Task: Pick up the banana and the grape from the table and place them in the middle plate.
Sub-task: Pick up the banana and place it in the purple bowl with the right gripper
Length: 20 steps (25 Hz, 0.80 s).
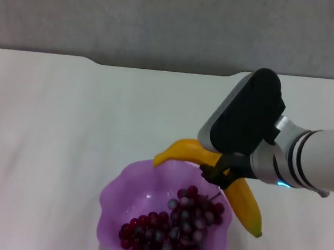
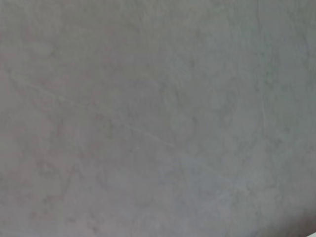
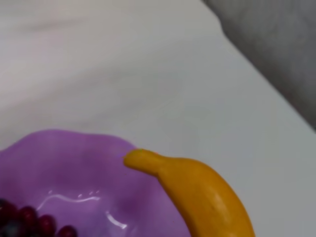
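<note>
Banana (image 3: 207, 197) over the purple plate's rim (image 3: 74, 143); grapes (image 3: 29, 222) inside; white table (image 3: 123, 74) beyond

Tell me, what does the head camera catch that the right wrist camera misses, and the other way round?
Only the head view shows the right arm's gripper clamped around the banana's middle, the whole bunch of grapes lying in the purple plate, the banana's far end hanging past the plate's rim, and the table's notched far edge. Only the right wrist view shows the banana's tapered tip close up, above the plate's rim. Both share the banana, the plate, some grapes and the white table. The left gripper appears only as a dark tip at the head view's left edge.
</note>
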Motion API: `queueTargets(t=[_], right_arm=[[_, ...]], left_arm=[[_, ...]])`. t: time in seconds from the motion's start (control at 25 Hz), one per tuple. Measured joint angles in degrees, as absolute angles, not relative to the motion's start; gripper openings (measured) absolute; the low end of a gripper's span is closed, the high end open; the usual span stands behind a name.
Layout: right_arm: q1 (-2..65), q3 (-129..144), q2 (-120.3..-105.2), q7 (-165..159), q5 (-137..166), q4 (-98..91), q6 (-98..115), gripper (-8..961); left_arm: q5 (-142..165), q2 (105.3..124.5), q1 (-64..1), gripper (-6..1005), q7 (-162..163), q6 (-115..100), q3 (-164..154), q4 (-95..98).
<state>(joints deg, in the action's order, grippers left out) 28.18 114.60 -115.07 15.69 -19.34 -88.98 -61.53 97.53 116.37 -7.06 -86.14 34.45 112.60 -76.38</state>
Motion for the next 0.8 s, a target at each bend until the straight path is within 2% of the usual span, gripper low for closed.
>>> queueTargets(t=[0.4, 0.8], right_arm=[[28.41, 116.43, -115.07, 15.26, -16.58, -87.72, -56.67, 511], [31.95, 121.89, -115.21, 14.18, -17.32, -84.55, -54.53, 511]], left_arm=[[97.56, 116.37, -7.21, 857, -86.13, 34.45, 112.58, -76.38], [97.72, 116.36, -7.53, 856, -86.20, 34.45, 112.24, -75.89]])
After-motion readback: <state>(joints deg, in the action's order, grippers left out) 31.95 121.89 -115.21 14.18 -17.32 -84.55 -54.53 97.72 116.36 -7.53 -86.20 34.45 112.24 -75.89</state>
